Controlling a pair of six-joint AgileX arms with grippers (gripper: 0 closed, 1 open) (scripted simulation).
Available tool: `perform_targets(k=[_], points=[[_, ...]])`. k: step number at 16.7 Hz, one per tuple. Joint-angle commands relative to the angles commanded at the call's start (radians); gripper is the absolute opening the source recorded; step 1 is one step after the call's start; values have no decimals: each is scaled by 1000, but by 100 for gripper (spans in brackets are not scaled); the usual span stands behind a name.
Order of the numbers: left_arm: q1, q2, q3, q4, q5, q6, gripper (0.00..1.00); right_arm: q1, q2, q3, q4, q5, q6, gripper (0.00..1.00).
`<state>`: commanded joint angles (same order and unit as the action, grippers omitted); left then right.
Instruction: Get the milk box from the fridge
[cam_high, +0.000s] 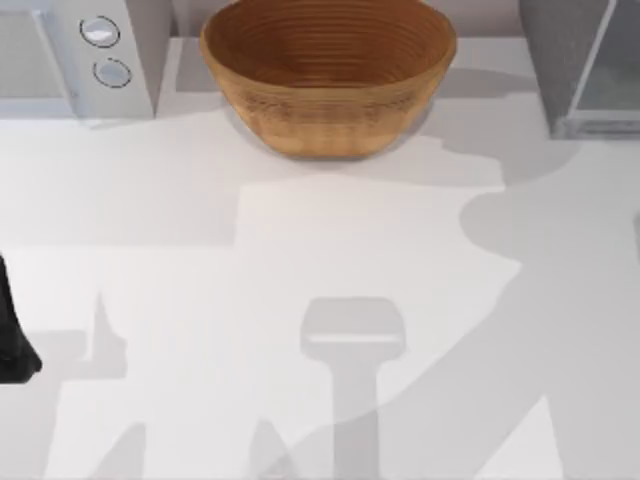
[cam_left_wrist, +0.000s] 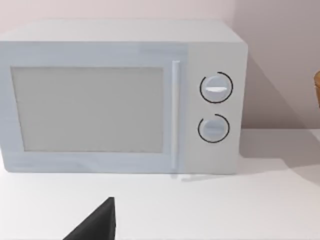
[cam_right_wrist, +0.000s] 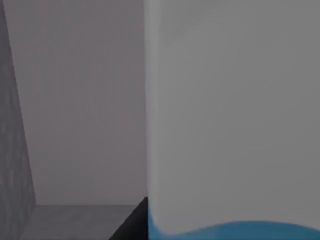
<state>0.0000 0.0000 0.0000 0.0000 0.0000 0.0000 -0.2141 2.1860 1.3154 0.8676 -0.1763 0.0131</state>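
Wicker bowl (cam_high: 328, 75) was recorded at twelve o'clock in the top view, white appliance (cam_high: 75, 55) at ten, fridge (cam_high: 585, 65) at two, left gripper (cam_high: 12, 330) at nine. The left wrist view faced the appliance; finger state undeterminable. The right wrist view was pressed against the milk box (cam_right_wrist: 230, 115) within the fridge; grip undeterminable.
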Motion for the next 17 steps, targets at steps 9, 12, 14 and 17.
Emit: perform_targets(k=[9,12,14,17], points=[[0,0,0,0,0,0,100,-34,-205,-342,125,-40,2,0],[0,0,0,0,0,0,100,-49,-273,-450,172,-53,2,0],[0,0,0,0,0,0,100,-52,-287,-468,183,-56,2,0],[0,0,0,0,0,0,100,-46,-281,-465,180,-55,4,0]])
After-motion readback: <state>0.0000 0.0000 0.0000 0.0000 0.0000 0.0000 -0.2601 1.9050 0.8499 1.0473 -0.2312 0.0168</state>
